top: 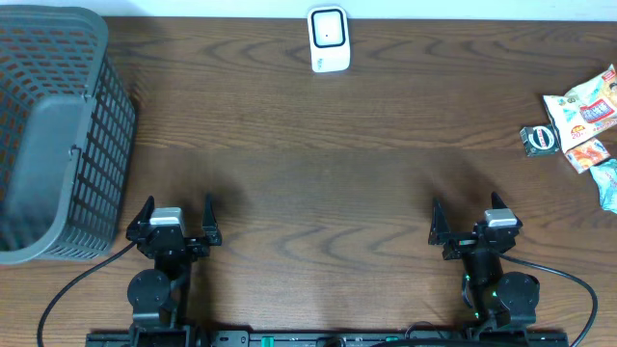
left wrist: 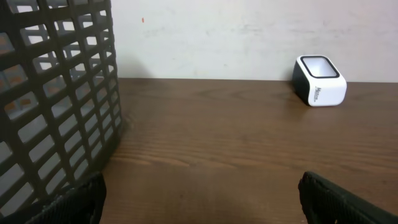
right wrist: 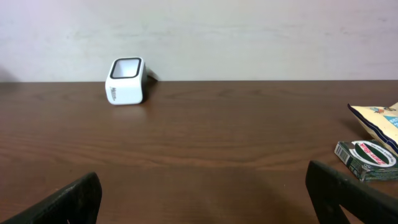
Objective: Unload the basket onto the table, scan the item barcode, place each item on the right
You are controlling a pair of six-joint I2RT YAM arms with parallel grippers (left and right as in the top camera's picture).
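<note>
The left gripper (top: 177, 204) and the right gripper (top: 466, 205) are held with jaws wide apart and empty at the near edge of the counter (top: 318, 173). Snack packets (top: 584, 114) and a green box (top: 540, 140) are laid at the right edge, well apart from the white scanner (top: 328, 39) at the back. A grey basket (top: 106, 164) is set at the left.

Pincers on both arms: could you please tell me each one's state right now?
Left pincer: open, holding nothing.
Right pincer: open, holding nothing.
</note>
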